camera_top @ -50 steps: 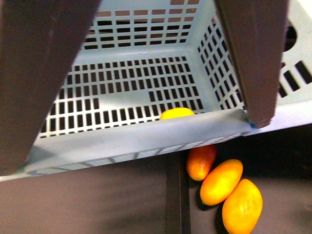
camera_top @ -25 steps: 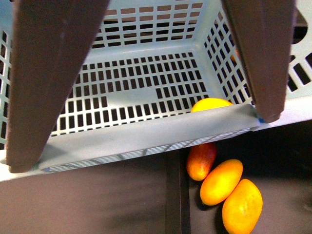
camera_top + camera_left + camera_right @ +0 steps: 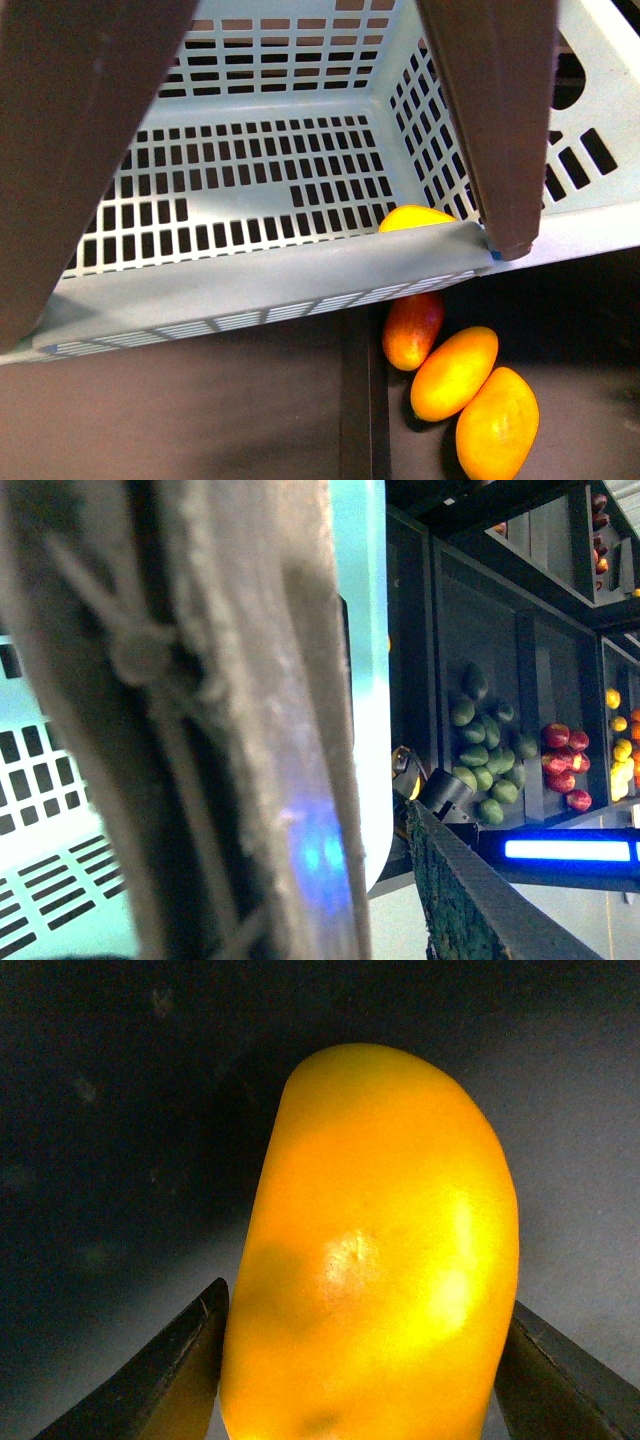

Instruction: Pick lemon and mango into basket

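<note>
Right gripper (image 3: 368, 1296): pinching the smooth, golden, elongated mango (image 3: 372, 1190).
Left gripper: cannot tell.
Basket (image 3: 262, 281): slotted teal plastic, holding the oval lemon (image 3: 413, 218).

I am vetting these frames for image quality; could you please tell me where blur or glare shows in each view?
Front view: basket floor sharp, but the near brown handle is soft and out of focus. Left wrist view: handle smeared out of focus, with a blue glow. Right wrist view: mango sharp, bright glare patches, dark backdrop.
</note>
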{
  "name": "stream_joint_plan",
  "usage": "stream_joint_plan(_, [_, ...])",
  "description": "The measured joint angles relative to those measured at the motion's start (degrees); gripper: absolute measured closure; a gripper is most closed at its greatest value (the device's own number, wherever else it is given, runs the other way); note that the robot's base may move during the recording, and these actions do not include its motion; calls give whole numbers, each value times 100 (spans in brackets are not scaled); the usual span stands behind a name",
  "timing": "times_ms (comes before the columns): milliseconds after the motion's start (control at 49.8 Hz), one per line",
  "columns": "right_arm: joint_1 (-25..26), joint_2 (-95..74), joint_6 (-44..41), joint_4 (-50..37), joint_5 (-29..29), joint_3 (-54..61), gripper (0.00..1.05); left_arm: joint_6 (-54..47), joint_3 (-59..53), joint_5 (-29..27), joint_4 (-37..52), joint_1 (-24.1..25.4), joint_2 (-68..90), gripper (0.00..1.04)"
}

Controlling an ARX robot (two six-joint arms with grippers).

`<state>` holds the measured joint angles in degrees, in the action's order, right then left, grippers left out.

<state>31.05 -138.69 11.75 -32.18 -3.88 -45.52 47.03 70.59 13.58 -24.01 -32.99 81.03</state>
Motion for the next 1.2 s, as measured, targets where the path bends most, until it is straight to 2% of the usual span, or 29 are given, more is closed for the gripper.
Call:
stream_joint_plan(120, [28, 455, -181, 22, -389, 372, 44, 2, 0, 13, 0, 0, 2, 77])
stream_joint_plan(241, [96, 1666, -605, 339, -1093, 879, 45, 2, 0, 35, 0, 0, 2, 77])
stream_joint_plan(321, [136, 2750, -960, 791, -1722, 1222, 45, 7, 0, 39, 0, 0, 0, 77])
stream_joint_plan(421, [155, 3615, -1191, 1257, -2155, 1423, 45, 4, 0, 39, 0, 0, 2, 77])
stream_joint_plan(542, [149, 5073, -1414, 2072, -2933, 1554, 45, 2, 0, 28, 0, 0, 2, 77])
stream_joint_plan(682, [-155, 6981, -1314, 2848, -3506, 1471, 45, 2, 0, 7, 0, 0, 2, 77])
stream_joint_plan(803, [-782, 7954, -942, 2992, -3379, 1403, 45, 2, 0, 13, 0, 0, 2, 77])
stream_joint_plan(883, [-1521, 8362, -544, 2905, -2955, 1403, 45, 2, 0, 13, 0, 0, 2, 77])
stream_joint_plan(1024, [-3034, 8441, 87, 2527, -1836, 1368, 45, 4, 0, 37, 0, 0, 0, 77])
stream_joint_plan(1064, [-3235, 8408, 138, 2450, -1727, 1355, 45, 7, 0, 39, 0, 0, 2, 77])
stream_joint_plan(1124, [-3888, 8231, 398, 2094, -1427, 1285, 45, 4, 0, 35, 0, 0, 2, 77])
stream_joint_plan(1204, [-4406, 7982, 592, 1775, -1191, 1156, 45, 4, 0, 31, 0, 0, 2, 77])
